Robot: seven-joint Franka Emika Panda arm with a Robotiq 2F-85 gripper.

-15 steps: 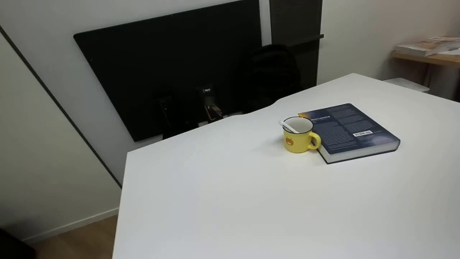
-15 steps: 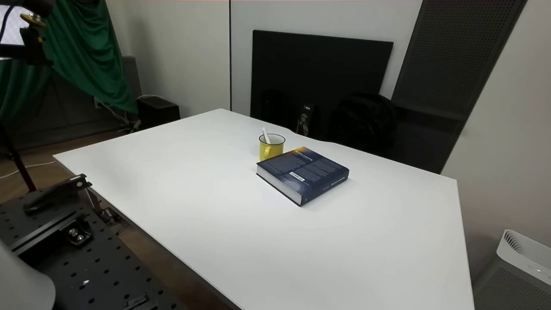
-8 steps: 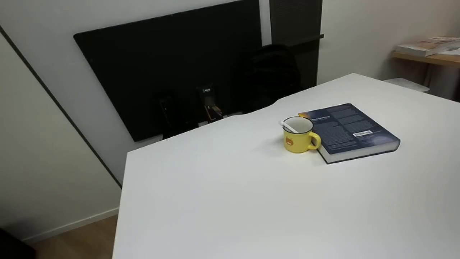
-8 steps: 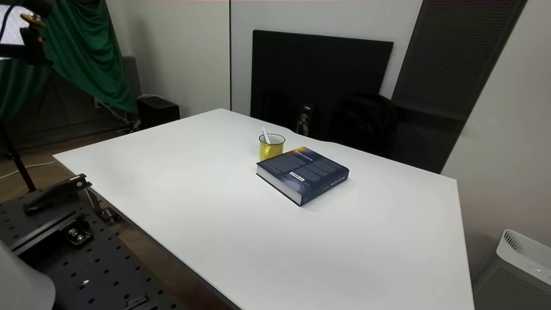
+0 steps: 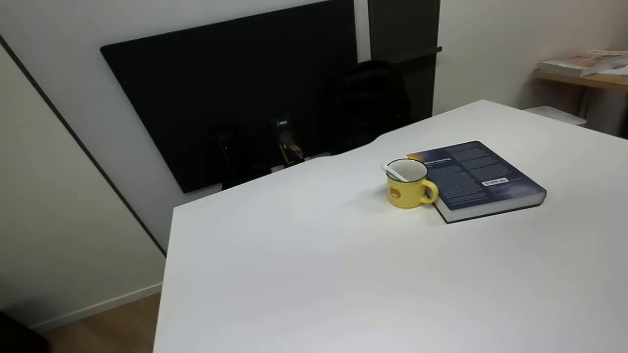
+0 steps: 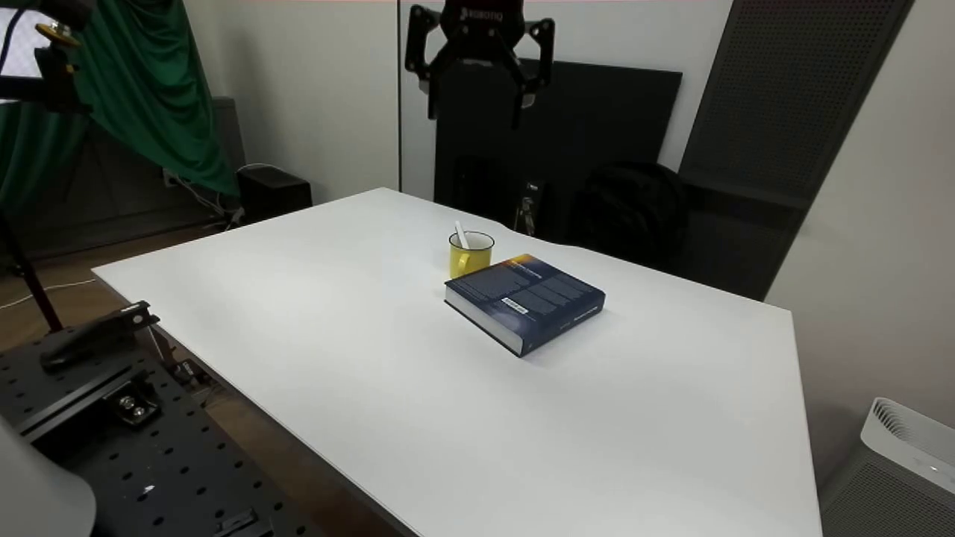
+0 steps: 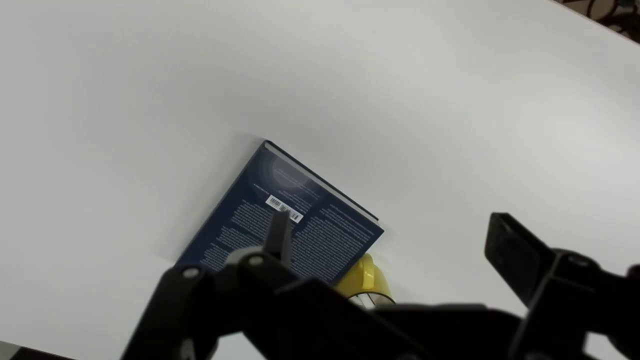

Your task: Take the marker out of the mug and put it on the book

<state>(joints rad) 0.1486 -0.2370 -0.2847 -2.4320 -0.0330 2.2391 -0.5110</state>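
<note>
The yellow mug [image 5: 403, 195] stands upright on the white table, its handle toward the book; it also shows in an exterior view [image 6: 468, 262]. The whitish marker [image 5: 395, 173] leans inside it, its upper end above the rim [image 6: 461, 234]. The dark navy book [image 5: 483, 175] lies flat beside the mug [image 6: 530, 300]. My gripper [image 6: 474, 119] is open and empty, fingers pointing down, high above the table and the mug. In the wrist view the gripper [image 7: 390, 225] has its fingers wide apart; the book [image 7: 325, 240] and mug [image 7: 364, 280] lie below, the mug partly hidden by the gripper.
The white table [image 6: 336, 313] carries the mug and book; its wavy far edge faces a black panel [image 6: 552, 112] and a dark backpack [image 6: 630, 209]. A black perforated board [image 6: 186, 462] lies at the near left, and a white appliance [image 6: 910, 455] stands at the right.
My gripper has come into an exterior view from the top, open; it was out of view in the earlier frames. The mug, marker and book have not moved.
</note>
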